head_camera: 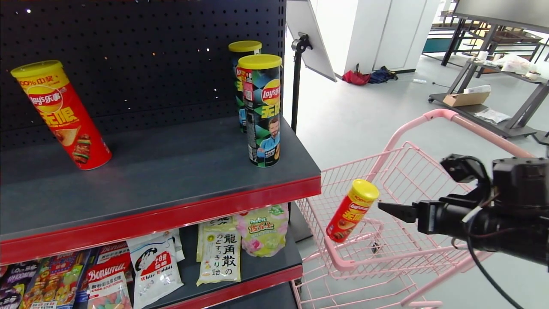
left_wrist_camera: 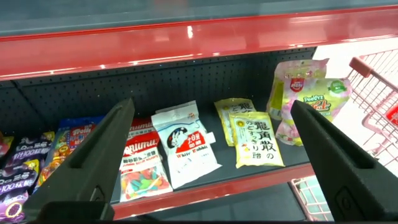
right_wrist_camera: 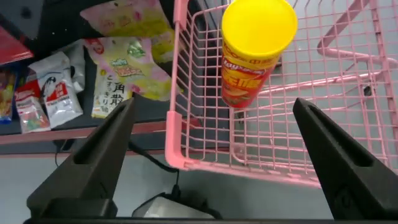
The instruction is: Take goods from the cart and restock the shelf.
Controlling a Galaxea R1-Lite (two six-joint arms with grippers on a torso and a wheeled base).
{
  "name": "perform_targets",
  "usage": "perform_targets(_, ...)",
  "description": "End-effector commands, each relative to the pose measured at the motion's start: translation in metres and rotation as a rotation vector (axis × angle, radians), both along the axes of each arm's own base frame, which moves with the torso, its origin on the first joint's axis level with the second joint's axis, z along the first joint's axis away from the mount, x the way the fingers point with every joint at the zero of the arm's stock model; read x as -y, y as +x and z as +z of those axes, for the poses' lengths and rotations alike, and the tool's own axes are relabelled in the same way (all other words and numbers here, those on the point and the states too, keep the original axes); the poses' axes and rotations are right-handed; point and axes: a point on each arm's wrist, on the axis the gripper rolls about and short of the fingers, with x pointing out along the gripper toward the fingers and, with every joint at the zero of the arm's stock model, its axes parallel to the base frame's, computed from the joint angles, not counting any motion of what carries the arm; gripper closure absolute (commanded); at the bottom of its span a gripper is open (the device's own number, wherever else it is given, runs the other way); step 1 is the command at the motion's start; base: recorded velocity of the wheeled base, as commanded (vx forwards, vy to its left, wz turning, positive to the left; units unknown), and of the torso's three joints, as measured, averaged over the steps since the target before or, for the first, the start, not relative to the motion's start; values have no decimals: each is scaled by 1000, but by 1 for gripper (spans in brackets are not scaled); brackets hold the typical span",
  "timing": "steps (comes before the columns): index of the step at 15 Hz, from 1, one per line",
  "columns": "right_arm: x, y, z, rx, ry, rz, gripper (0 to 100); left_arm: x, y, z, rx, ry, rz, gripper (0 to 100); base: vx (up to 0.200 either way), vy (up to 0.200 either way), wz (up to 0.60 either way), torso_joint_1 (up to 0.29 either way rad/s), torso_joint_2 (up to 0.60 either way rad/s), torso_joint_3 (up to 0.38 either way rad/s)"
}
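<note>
On the upper board of the black pegboard shelf unit with red edges (head_camera: 171, 216), a red cardboard crisp tube with a yellow lid (head_camera: 62, 115) stands tilted at the left end. At the right end stands a green-and-black crisp tube (head_camera: 262, 110), with a second green-and-black tube (head_camera: 242, 60) just behind it. Flat plastic snack packets (head_camera: 218, 253) lie on the board below. Right of the shelf unit stands a pink wire cart (head_camera: 435, 113), and a smaller-looking red crisp tube (head_camera: 352, 210) leans inside it, on the side nearest the shelf unit. The right hand (right_wrist_camera: 212, 106) is over the cart, and the left hand (left_wrist_camera: 211, 106) is before the lower board.
</note>
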Motion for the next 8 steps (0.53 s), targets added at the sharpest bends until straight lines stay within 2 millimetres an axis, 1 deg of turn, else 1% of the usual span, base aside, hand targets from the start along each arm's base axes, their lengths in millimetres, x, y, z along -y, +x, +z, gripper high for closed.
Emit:
perform_targets(1,-17,33,-52,-109,-39,8,0,0,0,0,0,0,1,0,0,0,0,0,0,0)
perform_targets(4,-18,41,-69,-151,-64,-14,0,0,0,0,0,0,1,0,0,0,0,0,0,0)
perform_targets(6,-18,46,-69,-141,-74,-46,0,0,0,0,2,0,1,0,0,0,0,0,0,0)
perform_targets(8,-20,60,-72,-144,-43,-76,0,0,0,0,0,0,0,0,0,0,0,0,0,0)
